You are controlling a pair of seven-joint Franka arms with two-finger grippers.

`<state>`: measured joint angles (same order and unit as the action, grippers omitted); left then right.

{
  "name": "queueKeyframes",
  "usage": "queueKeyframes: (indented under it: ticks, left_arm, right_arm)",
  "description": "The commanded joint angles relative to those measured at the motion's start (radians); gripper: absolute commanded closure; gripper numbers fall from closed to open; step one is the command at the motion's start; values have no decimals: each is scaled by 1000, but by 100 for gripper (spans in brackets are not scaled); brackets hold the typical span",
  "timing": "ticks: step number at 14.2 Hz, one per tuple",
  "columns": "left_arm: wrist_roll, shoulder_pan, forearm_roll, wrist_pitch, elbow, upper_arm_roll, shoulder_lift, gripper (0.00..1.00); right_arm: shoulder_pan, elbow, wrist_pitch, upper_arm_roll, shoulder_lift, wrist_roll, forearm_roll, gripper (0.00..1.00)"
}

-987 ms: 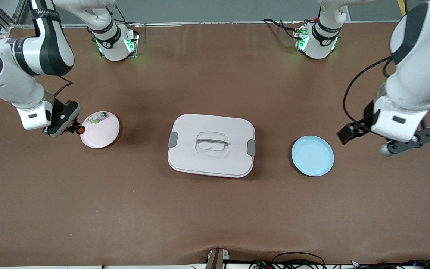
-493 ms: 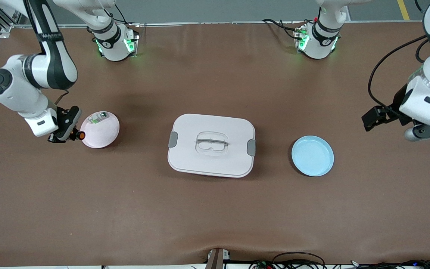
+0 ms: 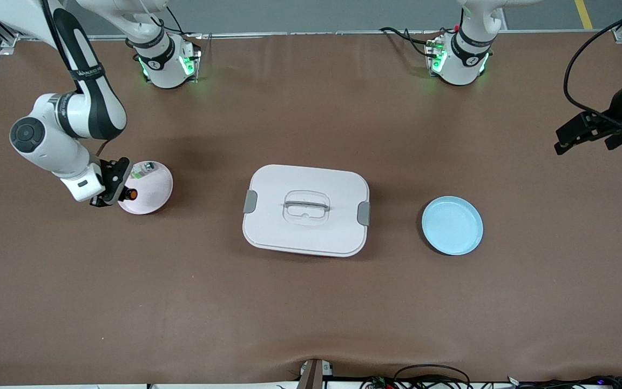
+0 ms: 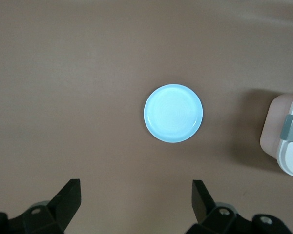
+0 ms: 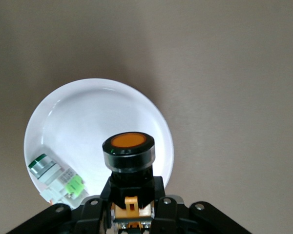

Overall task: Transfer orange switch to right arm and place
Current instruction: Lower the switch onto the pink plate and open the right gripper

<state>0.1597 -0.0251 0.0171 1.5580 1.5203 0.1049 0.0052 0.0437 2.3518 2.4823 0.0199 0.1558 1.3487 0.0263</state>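
My right gripper (image 3: 122, 192) is shut on the orange switch (image 3: 132, 193), a black stub with a round orange cap. It holds the switch over the edge of the pink plate (image 3: 154, 189), at the right arm's end of the table. In the right wrist view the switch (image 5: 129, 151) sticks out from the right gripper (image 5: 132, 207) over the plate (image 5: 88, 112). My left gripper (image 3: 562, 143) is open and empty, up over the table's left-arm end. In the left wrist view the left gripper (image 4: 136, 190) has its fingers wide apart with nothing between them.
A small white-and-green part (image 3: 141, 170) lies in the pink plate, also in the right wrist view (image 5: 56, 178). A white lidded box (image 3: 305, 209) sits mid-table. A blue plate (image 3: 452, 225) sits empty toward the left arm's end, also in the left wrist view (image 4: 173, 113).
My right gripper has carried the orange switch from beside the pink plate to over its edge. My left arm has drawn back, away from the blue plate toward its end of the table.
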Motion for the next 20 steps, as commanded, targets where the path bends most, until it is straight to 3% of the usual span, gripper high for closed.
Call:
queueKeyframes:
  ticks: [1,6,18,20]
  left_arm:
    - [-11,19,-13,7,66,-16,-48,0]
    - [-9,13,-31,5,64,-59,-51,0]
    - [-11,13,-20,-45,69,-36,-59,0]
    - [-11,13,-19,-45,69,-36,-56,0]
  right_arm:
    - [4,29,18,-6,10,-16,15,100]
    - [-11,66,55,-6,53,-16,17,100]
    - [-18,64,115,-5,139,-36,15,99]
    - [-19,63,115,-5,139,-39,15,85]
